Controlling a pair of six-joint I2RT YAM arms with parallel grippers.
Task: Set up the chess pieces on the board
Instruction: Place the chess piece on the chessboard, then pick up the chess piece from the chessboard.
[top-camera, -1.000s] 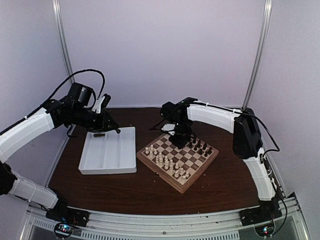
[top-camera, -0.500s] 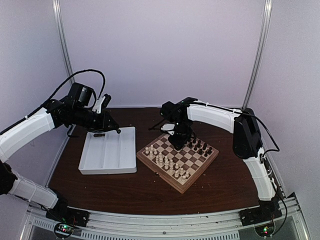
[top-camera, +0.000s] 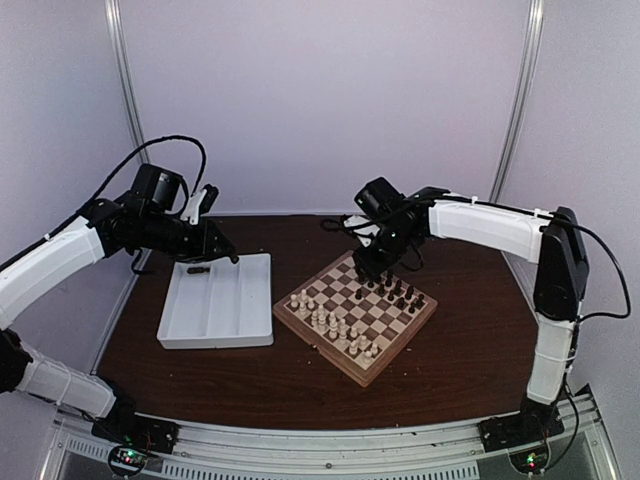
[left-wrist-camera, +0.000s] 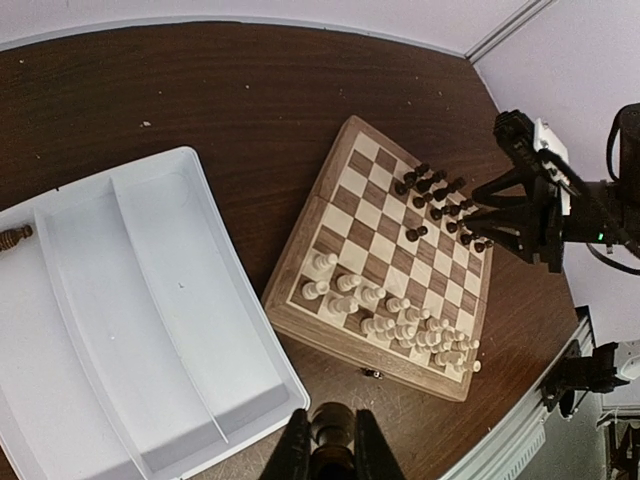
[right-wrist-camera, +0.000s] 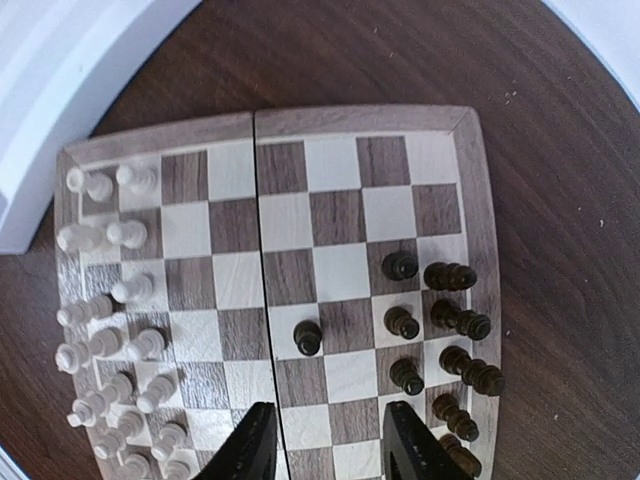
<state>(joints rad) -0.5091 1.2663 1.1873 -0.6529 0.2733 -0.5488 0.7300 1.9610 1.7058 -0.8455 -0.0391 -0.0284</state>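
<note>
The board (top-camera: 315, 352) lies at the table's middle, also in the left wrist view (left-wrist-camera: 330, 335) and the right wrist view (right-wrist-camera: 360, 120). Several dark chess pieces (top-camera: 397, 291) stand along its far right side (right-wrist-camera: 440, 330). One dark pawn (right-wrist-camera: 308, 337) stands alone further in. My right gripper (right-wrist-camera: 330, 445) is open and empty, hovering above the board near the dark pieces (top-camera: 373, 256). My left gripper (left-wrist-camera: 332, 445) is shut on a dark chess piece (left-wrist-camera: 332, 428) and is held high over the tray's far edge (top-camera: 215, 247).
A white compartment tray (top-camera: 210, 343) sits left of the board, with one dark piece (left-wrist-camera: 12, 238) lying at its far end (top-camera: 197, 270). Cream-white pieces (top-camera: 335, 325) fill the board's near left side. A small latch (left-wrist-camera: 372, 373) sticks out of the board's rim.
My right gripper has lifted off the board's middle. The lone dark pawn now stands there uncovered. My left arm has hardly moved.
</note>
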